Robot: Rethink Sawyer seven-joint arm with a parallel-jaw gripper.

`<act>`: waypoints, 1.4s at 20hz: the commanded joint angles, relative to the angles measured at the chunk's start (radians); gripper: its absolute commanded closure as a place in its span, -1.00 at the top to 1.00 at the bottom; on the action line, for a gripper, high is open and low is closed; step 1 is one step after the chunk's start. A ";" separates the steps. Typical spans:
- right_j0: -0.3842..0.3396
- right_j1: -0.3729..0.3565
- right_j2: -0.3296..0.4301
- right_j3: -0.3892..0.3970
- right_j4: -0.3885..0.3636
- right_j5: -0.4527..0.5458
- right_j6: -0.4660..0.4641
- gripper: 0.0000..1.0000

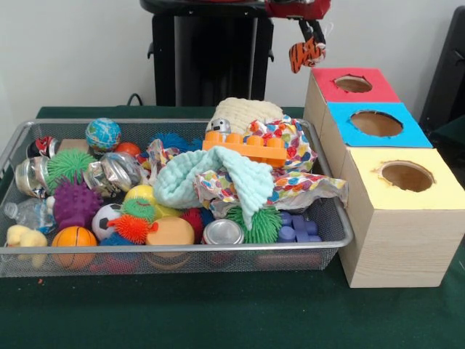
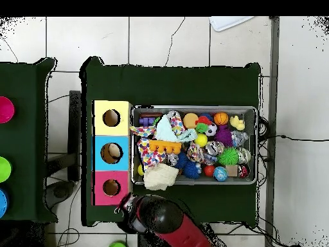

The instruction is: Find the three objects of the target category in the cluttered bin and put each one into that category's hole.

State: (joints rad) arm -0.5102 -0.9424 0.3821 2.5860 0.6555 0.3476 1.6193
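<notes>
Front view only: my claw (image 1: 311, 33) pinches the small orange black-striped plush tiger (image 1: 305, 54), hanging long axis slanted just left of and higher than the red-painted round hole (image 1: 353, 83) of the pale wooden box. Overhead, my arm hides both; the silver wire-mesh bin (image 2: 250, 109) lies beside the box.

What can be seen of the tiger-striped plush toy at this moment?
The tiger-striped plush toy is small and soft-looking, orange with black stripes and some white. It hangs in the air from the end effector, which grips its top, well above the table. It sits just left of the red-surround hole in the front view, not yet over it. Nothing else touches it. The overhead view hides it under the arm.
</notes>
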 commanded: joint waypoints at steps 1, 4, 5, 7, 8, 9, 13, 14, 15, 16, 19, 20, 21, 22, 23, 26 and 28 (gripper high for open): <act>-0.100 0.179 0.272 0.088 -0.044 -0.239 0.133 -1.00; -0.101 0.256 0.293 0.075 -0.120 -0.318 0.203 -1.00; -0.097 0.278 0.292 0.070 -0.139 -0.341 0.221 -1.00; -0.088 0.288 0.300 0.066 -0.162 -0.355 0.259 -1.00; -0.085 0.291 0.304 0.065 -0.171 -0.359 0.274 -1.00; -0.077 0.293 0.301 0.060 -0.176 -0.360 0.285 -1.00; -0.065 0.328 0.309 0.038 -0.196 -0.387 0.314 -1.00; -0.058 0.324 0.321 0.041 -0.196 -0.392 0.332 -1.00; -0.053 0.313 0.330 0.043 -0.193 -0.387 0.348 -1.00; -0.053 0.295 0.335 0.044 -0.187 -0.371 0.356 -1.00; -0.050 0.244 0.359 0.051 -0.170 -0.329 0.384 -1.00; -0.047 0.230 0.361 0.051 -0.163 -0.316 0.387 -1.00; -0.046 0.221 0.359 0.048 -0.158 -0.303 0.385 -1.00; -0.045 0.209 0.361 0.047 -0.152 -0.291 0.388 -1.00; -0.047 0.197 0.365 0.046 -0.149 -0.276 0.390 -1.00; -0.055 0.152 0.394 0.049 -0.138 -0.231 0.420 -1.00; -0.059 0.120 0.412 0.048 -0.130 -0.198 0.441 -1.00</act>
State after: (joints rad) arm -0.5592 -0.7536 0.7035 2.7039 0.4585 0.0551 1.7309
